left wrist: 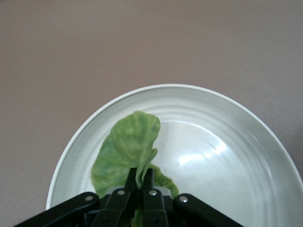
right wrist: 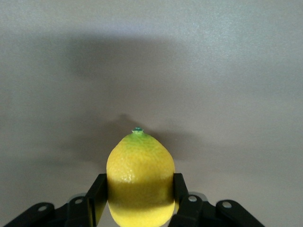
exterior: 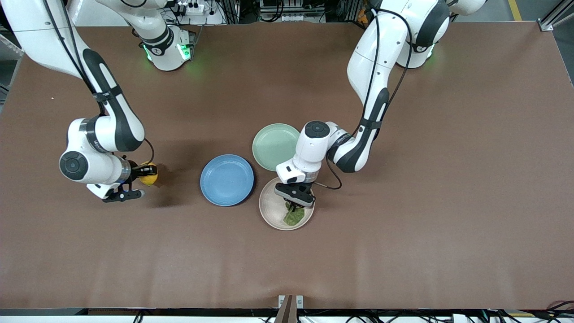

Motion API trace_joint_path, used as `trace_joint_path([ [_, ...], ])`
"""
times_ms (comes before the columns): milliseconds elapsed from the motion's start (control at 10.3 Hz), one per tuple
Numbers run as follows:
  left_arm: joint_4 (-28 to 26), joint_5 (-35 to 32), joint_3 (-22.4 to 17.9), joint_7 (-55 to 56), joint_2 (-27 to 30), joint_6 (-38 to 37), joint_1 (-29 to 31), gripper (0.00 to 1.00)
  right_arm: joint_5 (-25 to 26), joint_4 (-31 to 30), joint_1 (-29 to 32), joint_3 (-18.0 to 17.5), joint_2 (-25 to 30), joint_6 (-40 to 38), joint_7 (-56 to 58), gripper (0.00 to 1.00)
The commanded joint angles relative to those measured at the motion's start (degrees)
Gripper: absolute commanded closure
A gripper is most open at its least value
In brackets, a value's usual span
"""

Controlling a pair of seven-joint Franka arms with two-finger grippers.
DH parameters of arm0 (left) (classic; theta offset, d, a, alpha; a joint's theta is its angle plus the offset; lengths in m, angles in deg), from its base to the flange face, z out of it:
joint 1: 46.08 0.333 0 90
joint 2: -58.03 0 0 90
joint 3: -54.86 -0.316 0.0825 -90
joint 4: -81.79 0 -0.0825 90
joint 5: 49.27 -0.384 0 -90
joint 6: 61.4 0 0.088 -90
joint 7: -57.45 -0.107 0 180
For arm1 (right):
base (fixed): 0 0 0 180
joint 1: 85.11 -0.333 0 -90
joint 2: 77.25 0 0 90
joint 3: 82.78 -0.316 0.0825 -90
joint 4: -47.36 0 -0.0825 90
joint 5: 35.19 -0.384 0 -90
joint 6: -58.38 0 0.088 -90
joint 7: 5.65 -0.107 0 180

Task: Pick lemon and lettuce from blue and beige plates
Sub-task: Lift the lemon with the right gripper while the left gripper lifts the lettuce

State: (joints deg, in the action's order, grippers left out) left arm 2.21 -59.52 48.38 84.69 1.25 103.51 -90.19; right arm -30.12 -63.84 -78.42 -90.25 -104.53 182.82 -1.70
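My right gripper [exterior: 144, 172] is shut on the yellow lemon [exterior: 149, 174] and holds it over bare table toward the right arm's end, apart from the blue plate [exterior: 227, 180]. In the right wrist view the lemon [right wrist: 140, 179] sits between the two fingers [right wrist: 97, 196]. My left gripper [exterior: 293, 207] is over the beige plate [exterior: 272, 212] and shut on a fold of the green lettuce [exterior: 292, 217]. In the left wrist view my left gripper [left wrist: 140, 178] pinches the lettuce [left wrist: 125, 146], whose leaf hangs over the beige plate [left wrist: 222, 156]. The blue plate holds nothing.
A pale mint-green plate [exterior: 274, 146] lies beside the blue and beige plates, farther from the front camera, close to them but not touching. The brown table [exterior: 403, 224] spreads wide around the plates.
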Motion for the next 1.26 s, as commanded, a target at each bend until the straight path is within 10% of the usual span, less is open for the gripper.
trace_joint_path([
  [0,-1.02,-0.92,-0.29,0.89,4.46,-7.71,-0.71,1.00,-1.62,-1.30,1.65,-0.97,-0.05,0.19,0.10,0.19],
  [97,-1.01,-0.83,-0.11,2.02,7.61,-12.63,-0.63,1.00,-2.51,-1.30,1.66,-0.97,-0.49,0.19,0.10,0.00],
  [581,-1.10,8.82,0.07,1.06,22.83,-37.69,7.00,1.00,-8.66,12.56,1.39,-1.15,0.91,-18.93,-0.61,0.00],
  [871,-2.41,9.45,0.24,-2.01,22.07,-43.52,17.53,1.00,-8.94,23.96,1.40,-1.06,3.11,-30.17,-0.87,0.00],
  [1161,-3.21,9.19,0.24,-6.75,17.15,-43.36,26.76,0.72,-8.23,29.20,1.04,-1.41,8.71,-34.70,-5.52,0.00],
])
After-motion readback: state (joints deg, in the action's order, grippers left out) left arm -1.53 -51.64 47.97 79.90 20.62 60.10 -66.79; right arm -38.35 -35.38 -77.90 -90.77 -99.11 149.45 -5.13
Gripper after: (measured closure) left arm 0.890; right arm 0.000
